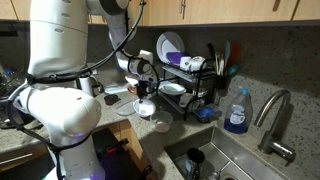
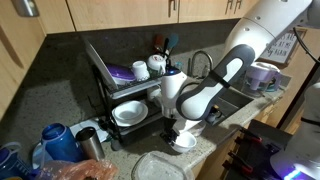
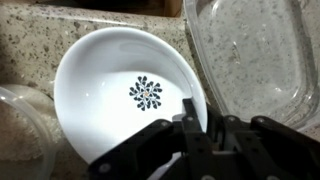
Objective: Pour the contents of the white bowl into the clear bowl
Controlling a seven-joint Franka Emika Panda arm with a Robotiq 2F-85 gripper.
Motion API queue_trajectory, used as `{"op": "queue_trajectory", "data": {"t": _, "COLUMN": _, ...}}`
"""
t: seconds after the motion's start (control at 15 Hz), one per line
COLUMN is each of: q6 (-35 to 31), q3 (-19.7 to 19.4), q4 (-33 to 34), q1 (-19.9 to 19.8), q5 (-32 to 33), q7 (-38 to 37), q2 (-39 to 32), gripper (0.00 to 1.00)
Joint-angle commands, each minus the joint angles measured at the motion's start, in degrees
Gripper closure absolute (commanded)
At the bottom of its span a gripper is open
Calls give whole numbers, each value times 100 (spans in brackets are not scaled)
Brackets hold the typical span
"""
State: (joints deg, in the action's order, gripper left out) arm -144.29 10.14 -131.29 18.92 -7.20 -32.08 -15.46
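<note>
Dim, grainy exterior views; the wrist view is brighter, slightly blurred.

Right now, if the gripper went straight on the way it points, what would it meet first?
The white bowl: the gripper looks shut on its rim, pointing down into it.

White bowl (image 3: 120, 85) just beside clear bowl (image 3: 250, 50), counter (image 3: 40, 30) beneath both.

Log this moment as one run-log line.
phase: setting bowl down | gripper: shut on rim of small round white bowl | clear glassy dish: beside bowl, not under it | pour: done
</note>
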Motion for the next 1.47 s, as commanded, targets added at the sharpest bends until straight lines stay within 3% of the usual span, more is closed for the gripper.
{"op": "queue_trajectory", "data": {"t": 0.0, "q6": -383, "q3": -234, "q4": -59, "q1": 268, "q5": 719, "q7": -610, "q2": -65, "gripper": 97}}
{"op": "queue_trajectory", "data": {"t": 0.47, "q6": -446, "q3": -486, "q4": 35, "q1": 530, "q5": 1780, "q7": -1301, "q2": -247, "gripper": 97}}
{"op": "queue_trajectory", "data": {"t": 1.4, "q6": -348, "q3": -509, "q4": 290, "q1": 795, "q5": 2302, "q7": -1542, "q2": -599, "gripper": 97}}
